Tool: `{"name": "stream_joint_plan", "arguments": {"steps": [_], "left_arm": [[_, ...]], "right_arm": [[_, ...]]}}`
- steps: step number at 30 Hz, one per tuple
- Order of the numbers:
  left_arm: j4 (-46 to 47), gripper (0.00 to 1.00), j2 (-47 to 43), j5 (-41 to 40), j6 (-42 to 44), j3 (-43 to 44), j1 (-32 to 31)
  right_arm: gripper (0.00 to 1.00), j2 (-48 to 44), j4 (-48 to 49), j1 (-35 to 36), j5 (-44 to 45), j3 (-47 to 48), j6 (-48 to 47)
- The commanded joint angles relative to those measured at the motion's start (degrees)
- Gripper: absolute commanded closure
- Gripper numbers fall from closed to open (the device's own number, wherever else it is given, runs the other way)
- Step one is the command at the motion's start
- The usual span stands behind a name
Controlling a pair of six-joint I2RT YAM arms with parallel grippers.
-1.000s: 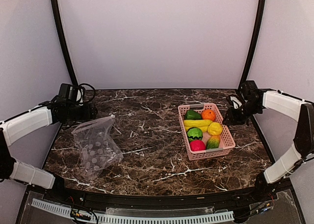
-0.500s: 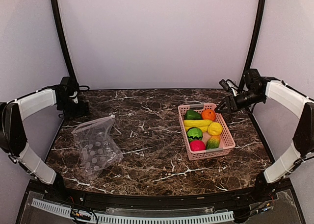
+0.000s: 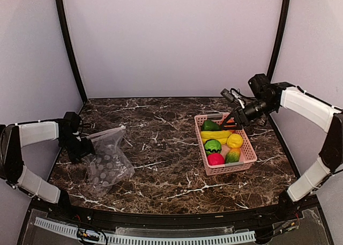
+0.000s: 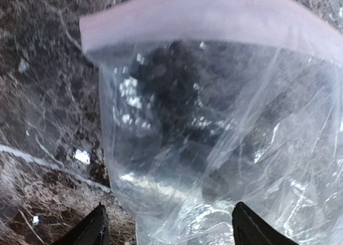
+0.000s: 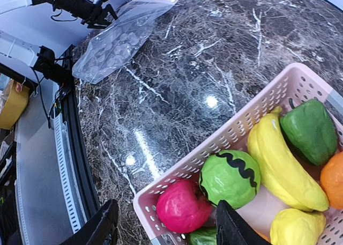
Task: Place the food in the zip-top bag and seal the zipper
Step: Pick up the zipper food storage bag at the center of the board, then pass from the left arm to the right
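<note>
The left gripper (image 4: 170, 215) is standing wide open and holding nothing. The clear, soft, dot-printed zip-top bag (image 3: 107, 162) is lying on the dark marble-patterned table (image 3: 161, 148) just ahead of its fingers. In the left wrist view the pale press-seal zipper strip (image 4: 214, 12) is running along the bag's far edge. The right gripper (image 5: 166, 215) is hovering with jaws apart and empty over the pink plastic lattice basket (image 3: 231, 169). All the small toy fruits and vegetables (image 3: 216, 134) are sitting in that basket, well apart from the bag.

The bag film looks slack and slippery, so a pinch here is likely risking both layers at once, clamping the mouth shut instead of opening it. It could also simply drag the pouch across the table.

In the basket, the dark-striped green melon (image 5: 230, 178) and the red-pink fruit (image 5: 182, 205) are lying packed against each other. A finger could wedge on a neighbour or the lattice wall, a smooth round piece could squirt free, or the light basket could lift along with it.
</note>
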Motion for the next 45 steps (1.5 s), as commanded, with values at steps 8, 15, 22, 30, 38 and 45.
{"name": "stream_joint_plan", "arguments": {"steps": [8,15,22,30,38,45], "left_arm": [[19.29,0.54,-9.72,0.74,-12.29,-14.94,0.12],[27.47,0.88,-11.99,-4.47,-7.88,-14.89,-0.01],[34.83,0.99,-16.5,-11.26,4.84,-6.17,-5.93],[46.55,0.99,-18.43,-4.35,10.97,-3.57,-14.01],[58.84,0.99,-17.48,9.44,11.0,-6.65,-17.43],[60.77,0.99,-17.12,13.37,8.72,-6.66,-21.0]], "right_arm": [[0.43,2.89,0.13,4.64,-2.41,2.25,-1.22],[0.45,6.2,0.69,4.9,-3.66,6.18,1.91],[0.43,14.4,-1.25,5.23,-12.94,17.69,9.85],[0.4,22.61,2.83,8.37,-16.78,29.71,14.11],[0.38,28.5,16.95,12.74,-15.42,31.69,22.85],[0.35,34.42,27.23,15.52,-13.43,36.19,30.79]]}}
